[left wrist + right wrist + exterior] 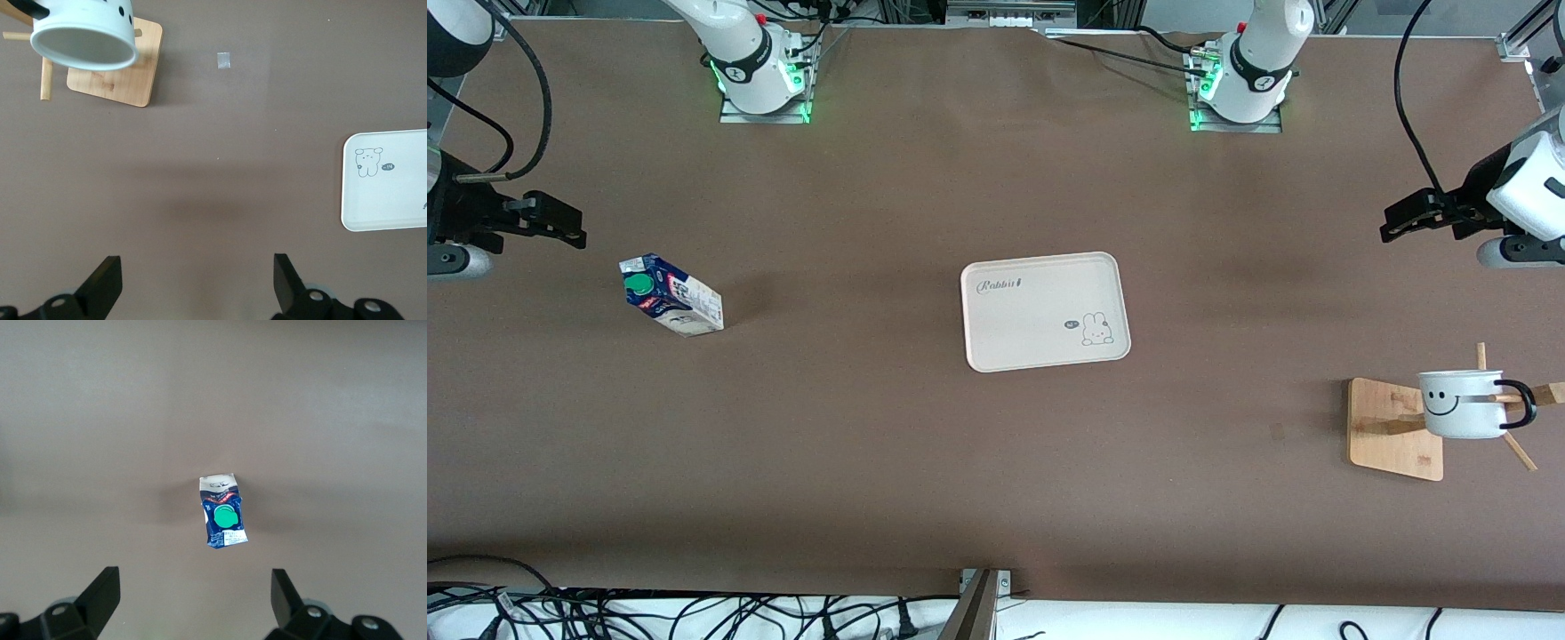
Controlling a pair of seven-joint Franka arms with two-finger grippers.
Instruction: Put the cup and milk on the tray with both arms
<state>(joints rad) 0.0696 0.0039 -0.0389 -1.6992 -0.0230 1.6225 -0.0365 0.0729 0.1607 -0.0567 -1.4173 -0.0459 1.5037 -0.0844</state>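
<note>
The cream-pink tray (1045, 311) with its bunny drawing lies flat at the middle of the table; one end of the tray (387, 181) shows in the left wrist view. The blue and white milk (670, 294) carton with a green cap stands toward the right arm's end, and the milk (223, 511) lies ahead of my right gripper (193, 597), which is open and empty. The white smiley cup (1463, 403) hangs by its handle on a wooden rack. My left gripper (197, 283) is open and empty, high over bare table, with the cup (83, 33) ahead of it.
The wooden rack (1396, 428) with its pegs stands toward the left arm's end, nearer the front camera than the tray. A small grey tape mark (224, 61) lies on the brown table beside the rack. Cables (694, 613) hang along the table's front edge.
</note>
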